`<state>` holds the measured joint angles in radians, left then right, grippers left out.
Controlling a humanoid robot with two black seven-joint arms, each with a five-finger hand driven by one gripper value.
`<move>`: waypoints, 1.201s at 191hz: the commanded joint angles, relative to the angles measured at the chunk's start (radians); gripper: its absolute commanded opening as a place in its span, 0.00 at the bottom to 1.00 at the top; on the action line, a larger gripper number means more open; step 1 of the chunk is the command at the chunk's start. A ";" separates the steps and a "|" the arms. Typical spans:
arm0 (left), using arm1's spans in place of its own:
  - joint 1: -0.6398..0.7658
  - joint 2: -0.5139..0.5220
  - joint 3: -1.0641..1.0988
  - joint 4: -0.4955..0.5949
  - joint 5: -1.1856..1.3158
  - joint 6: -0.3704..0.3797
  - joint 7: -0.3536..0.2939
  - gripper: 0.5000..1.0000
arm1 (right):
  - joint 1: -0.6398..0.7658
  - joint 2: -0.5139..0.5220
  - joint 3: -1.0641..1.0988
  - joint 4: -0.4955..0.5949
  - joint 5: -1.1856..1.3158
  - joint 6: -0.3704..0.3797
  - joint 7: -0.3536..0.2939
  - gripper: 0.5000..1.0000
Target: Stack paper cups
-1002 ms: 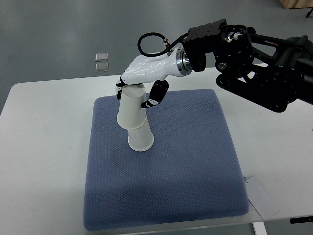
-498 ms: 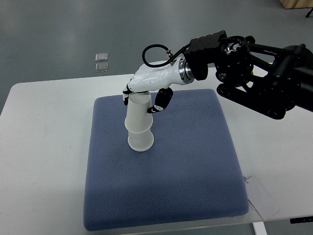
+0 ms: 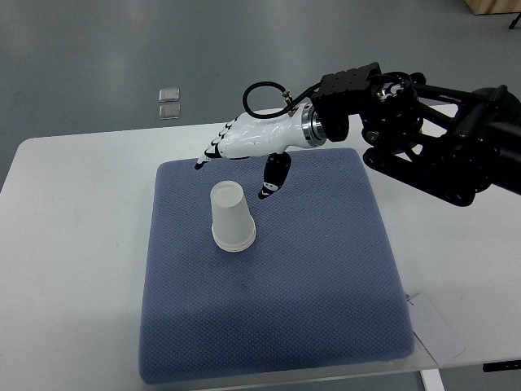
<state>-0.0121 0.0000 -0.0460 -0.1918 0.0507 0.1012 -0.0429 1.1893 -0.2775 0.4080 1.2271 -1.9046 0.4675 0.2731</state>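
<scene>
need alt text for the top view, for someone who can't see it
The robot's right hand, fingers spread and holding nothing, hovers just above and behind a stack of upside-down white paper cups. The cups stand on a blue mat on a white table; the left arm is out of view.

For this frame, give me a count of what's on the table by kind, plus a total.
Stack of white paper cups, upside down: 1 (the number of nested cups cannot be told)
Blue mat: 1
White paper slip at the table's near right corner: 1
Total: 3
The right hand hovers above the stack, fingers open, holding nothing.
</scene>
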 commanded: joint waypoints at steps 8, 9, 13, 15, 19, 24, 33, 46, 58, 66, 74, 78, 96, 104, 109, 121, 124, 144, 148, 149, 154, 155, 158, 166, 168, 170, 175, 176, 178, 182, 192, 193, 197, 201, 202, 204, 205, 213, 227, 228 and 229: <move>0.000 0.000 0.000 0.000 0.001 0.000 0.000 1.00 | -0.002 -0.015 0.012 -0.001 0.022 -0.001 0.000 0.83; 0.000 0.000 0.000 0.000 0.001 0.000 0.000 1.00 | -0.002 -0.019 0.012 -0.001 0.025 -0.001 0.000 0.83; 0.000 0.000 0.000 0.000 0.001 0.000 0.000 1.00 | -0.002 -0.023 0.014 -0.001 0.035 -0.003 0.000 0.83; 0.000 0.000 0.000 0.000 0.000 0.000 0.000 1.00 | -0.003 -0.026 0.015 -0.001 0.039 -0.003 0.000 0.83; 0.000 0.000 0.000 0.000 0.000 0.000 0.000 1.00 | -0.003 -0.035 0.021 -0.003 0.053 -0.003 0.000 0.82; 0.000 0.000 0.000 0.000 0.000 0.000 0.000 1.00 | -0.005 -0.045 0.031 -0.005 0.070 -0.003 -0.002 0.82; 0.000 0.000 0.000 0.000 0.001 0.000 0.000 1.00 | -0.010 -0.060 0.060 -0.011 0.114 -0.003 -0.012 0.82; 0.000 0.000 0.000 0.000 0.000 0.000 0.000 1.00 | -0.043 -0.083 0.113 -0.035 0.197 -0.004 -0.072 0.82; 0.000 0.000 0.000 0.000 0.000 0.000 0.000 1.00 | -0.086 -0.114 0.178 -0.054 0.266 -0.006 -0.135 0.82; 0.000 0.000 0.000 0.000 0.000 0.000 0.000 1.00 | -0.111 -0.120 0.218 -0.060 0.299 -0.009 -0.169 0.82; 0.000 0.000 0.000 0.000 0.000 0.000 0.000 1.00 | -0.145 -0.123 0.275 -0.066 0.340 -0.013 -0.210 0.82; 0.000 0.000 0.000 0.000 0.000 0.000 0.000 1.00 | -0.161 -0.123 0.304 -0.071 0.360 -0.018 -0.227 0.82; 0.000 0.000 0.000 0.000 0.000 0.000 0.000 1.00 | -0.238 -0.123 0.431 -0.101 0.429 -0.044 -0.293 0.82; 0.000 0.000 0.000 0.000 0.001 0.000 0.000 1.00 | -0.267 -0.118 0.477 -0.118 0.452 -0.058 -0.313 0.82; 0.000 0.000 0.000 0.000 0.000 0.000 0.000 1.00 | -0.281 -0.115 0.502 -0.129 0.463 -0.067 -0.319 0.82; 0.000 0.000 0.000 0.000 0.000 0.000 0.000 1.00 | -0.322 -0.106 0.564 -0.169 0.493 -0.102 -0.336 0.82; 0.000 0.000 0.000 0.000 0.000 0.000 0.000 1.00 | -0.330 -0.104 0.575 -0.176 0.499 -0.110 -0.338 0.82; 0.000 0.000 0.000 0.000 0.001 0.000 0.000 1.00 | -0.378 -0.092 0.621 -0.242 0.575 -0.208 -0.357 0.82; 0.000 0.000 0.000 0.000 0.000 0.000 0.000 1.00 | -0.384 -0.091 0.624 -0.255 0.599 -0.233 -0.359 0.82; 0.000 0.000 0.000 0.000 0.000 0.000 0.000 1.00 | -0.384 -0.091 0.624 -0.255 0.599 -0.233 -0.359 0.82; 0.000 0.000 0.000 0.000 0.000 0.000 0.000 1.00 | -0.393 -0.086 0.629 -0.278 0.645 -0.269 -0.362 0.82; 0.000 0.000 0.000 0.000 0.000 0.000 0.000 1.00 | -0.393 -0.086 0.629 -0.278 0.645 -0.270 -0.362 0.82; 0.000 0.000 0.000 0.000 0.000 0.000 0.000 1.00 | -0.398 -0.085 0.629 -0.293 0.679 -0.297 -0.362 0.82; 0.000 0.000 0.000 0.000 0.000 0.000 0.000 1.00 | -0.405 -0.078 0.629 -0.317 0.743 -0.348 -0.362 0.82; 0.000 0.000 0.000 0.000 0.000 0.000 0.000 1.00 | -0.405 -0.078 0.629 -0.317 0.743 -0.348 -0.362 0.82; 0.000 0.000 0.000 0.000 0.000 0.000 0.000 1.00 | -0.408 -0.075 0.629 -0.322 0.757 -0.360 -0.362 0.82; 0.000 0.000 0.000 0.000 0.000 0.000 0.000 1.00 | -0.415 -0.072 0.629 -0.333 0.798 -0.395 -0.362 0.82; 0.000 0.000 0.000 0.000 0.000 0.000 0.000 1.00 | -0.415 -0.072 0.629 -0.333 0.799 -0.395 -0.362 0.82; 0.000 0.000 0.000 0.000 0.000 0.000 0.000 1.00 | -0.421 -0.071 0.629 -0.339 0.823 -0.417 -0.362 0.82; 0.000 0.000 0.000 0.000 0.000 0.000 0.000 1.00 | -0.424 -0.069 0.629 -0.340 0.834 -0.428 -0.362 0.82; 0.001 0.000 0.000 0.000 0.001 0.000 0.000 1.00 | -0.444 -0.068 0.629 -0.340 0.881 -0.471 -0.361 0.82; 0.000 0.000 0.000 0.000 0.000 0.000 0.000 1.00 | -0.448 -0.068 0.629 -0.340 0.889 -0.478 -0.361 0.82; 0.000 0.000 0.000 0.000 0.000 0.000 0.000 1.00 | -0.454 -0.068 0.631 -0.340 0.904 -0.492 -0.361 0.82; 0.000 0.000 0.000 0.000 0.000 0.000 0.000 1.00 | -0.459 -0.066 0.631 -0.340 0.920 -0.504 -0.361 0.82; 0.000 0.000 0.000 0.000 0.000 0.000 0.000 1.00 | -0.459 -0.066 0.631 -0.340 0.920 -0.504 -0.361 0.82; 0.000 0.000 0.000 0.000 0.000 0.000 0.000 1.00 | -0.462 -0.066 0.632 -0.340 0.926 -0.510 -0.361 0.82; 0.001 0.000 0.000 0.000 0.000 0.000 0.000 1.00 | -0.464 -0.065 0.634 -0.340 0.934 -0.515 -0.361 0.82; 0.000 0.000 0.000 0.000 0.000 0.000 0.000 1.00 | -0.471 -0.058 0.641 -0.339 0.958 -0.538 -0.356 0.82; 0.000 0.000 0.000 0.000 0.000 0.000 0.000 1.00 | -0.487 -0.046 0.647 -0.334 0.980 -0.573 -0.348 0.83; 0.000 0.000 0.000 0.000 0.000 0.000 0.000 1.00 | -0.487 -0.046 0.647 -0.334 0.980 -0.573 -0.348 0.83; 0.000 0.000 0.000 0.000 0.000 0.000 0.000 1.00 | -0.490 -0.045 0.647 -0.334 0.981 -0.578 -0.348 0.83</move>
<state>-0.0122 0.0000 -0.0460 -0.1917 0.0507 0.1012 -0.0429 0.7209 -0.3367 1.0472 0.8877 -0.9578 -0.0630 -0.0843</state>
